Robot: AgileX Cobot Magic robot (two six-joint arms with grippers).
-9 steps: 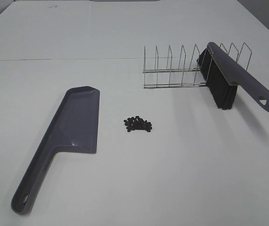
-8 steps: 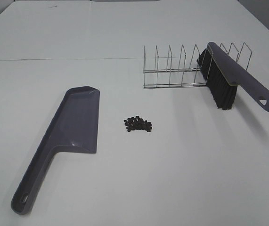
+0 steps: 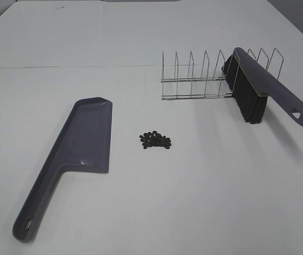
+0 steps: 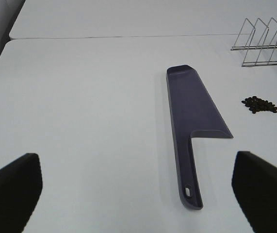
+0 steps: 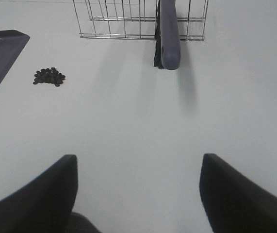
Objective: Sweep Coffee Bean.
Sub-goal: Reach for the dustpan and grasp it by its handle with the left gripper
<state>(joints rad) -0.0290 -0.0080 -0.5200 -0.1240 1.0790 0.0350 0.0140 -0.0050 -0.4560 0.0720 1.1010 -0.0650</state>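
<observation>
The coffee beans lie in a small dark cluster on the white table, also seen in the left wrist view and the right wrist view. The grey-purple dustpan lies flat to their left. The brush with black bristles leans in the wire rack, handle toward the front right. My left gripper is open and empty, hanging short of the dustpan handle. My right gripper is open and empty, short of the brush. Neither gripper shows in the exterior view.
The wire rack stands behind the beans with several empty slots. A seam between two table tops runs across the back. A dark gap shows at the table's far right corner.
</observation>
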